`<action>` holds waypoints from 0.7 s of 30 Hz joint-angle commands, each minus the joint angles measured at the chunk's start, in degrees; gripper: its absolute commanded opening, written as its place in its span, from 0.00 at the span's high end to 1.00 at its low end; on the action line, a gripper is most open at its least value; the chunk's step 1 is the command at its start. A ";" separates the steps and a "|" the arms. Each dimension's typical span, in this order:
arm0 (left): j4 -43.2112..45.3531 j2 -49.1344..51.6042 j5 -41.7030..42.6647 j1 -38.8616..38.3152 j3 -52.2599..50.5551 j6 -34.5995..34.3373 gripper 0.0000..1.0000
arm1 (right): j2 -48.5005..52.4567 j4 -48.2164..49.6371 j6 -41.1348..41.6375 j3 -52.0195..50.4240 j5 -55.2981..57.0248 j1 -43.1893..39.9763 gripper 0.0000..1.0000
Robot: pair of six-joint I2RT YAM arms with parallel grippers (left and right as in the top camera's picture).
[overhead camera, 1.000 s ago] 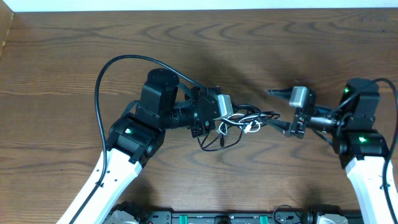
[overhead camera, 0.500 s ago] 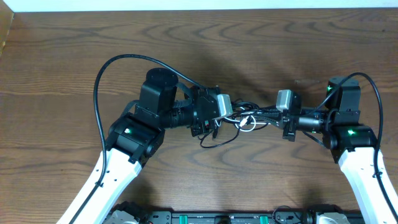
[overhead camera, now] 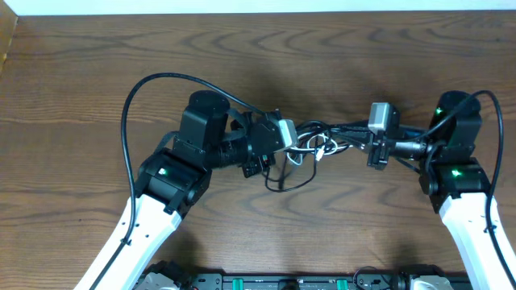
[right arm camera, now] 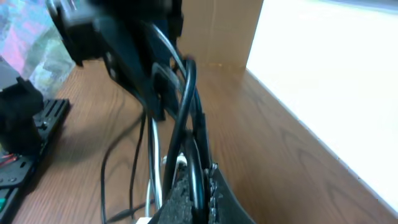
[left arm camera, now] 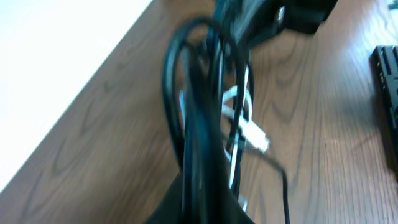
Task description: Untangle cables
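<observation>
The cables (overhead camera: pixel 316 147), thin black cords and a white one, hang in a tangle stretched between my two grippers above the middle of the table. From the left, my left gripper (overhead camera: pixel 300 135) is shut on a bundle of the black cords (left arm camera: pixel 202 124); the white plug (left arm camera: pixel 256 140) dangles just beyond it. On the right, my right gripper (overhead camera: pixel 349 138) is shut on black cord (right arm camera: pixel 186 106) pinched between its pads, with the white cord (right arm camera: pixel 155 163) beside it. A black loop (overhead camera: pixel 290 182) sags toward the table.
The brown wooden table (overhead camera: pixel 387 64) ends in a white strip at the back. A cardboard wall (overhead camera: pixel 6 40) stands at the far left. A black rail (overhead camera: pixel 282 282) runs along the front edge. The left arm's thick black cable (overhead camera: pixel 161 80) arches over the table.
My right gripper came in from the right, shut on the cables, then drew back to the right and away from me. The tangle is now pulled tauter between the two grippers.
</observation>
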 commanded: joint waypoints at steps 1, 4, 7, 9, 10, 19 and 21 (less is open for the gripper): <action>-1.18 -0.31 -1.33 -0.17 -0.22 -0.07 0.92 | -3.63 4.46 8.35 1.22 -3.96 0.42 0.99; -1.64 -0.31 -1.33 -0.17 -0.22 -0.07 0.92 | -5.42 7.87 11.28 1.22 -3.96 0.42 0.99; -2.47 0.11 -1.38 -0.17 -0.22 -0.07 0.92 | -7.72 10.91 13.99 1.22 -3.91 0.31 0.99; -2.95 0.50 -1.62 -0.17 -0.22 -0.07 0.92 | -8.74 11.30 13.99 1.22 -3.89 0.04 0.99; -3.32 0.81 -2.05 -0.17 -0.22 -0.07 0.92 | -9.46 11.39 13.99 1.22 -3.63 -0.39 0.99; -4.72 0.92 -2.23 -0.17 -0.22 -0.07 0.92 | -10.43 11.91 25.42 1.22 4.74 -4.98 0.99; -5.64 0.92 -2.71 -0.17 -0.22 -0.04 0.92 | -10.43 11.98 30.93 1.22 8.44 -6.43 0.99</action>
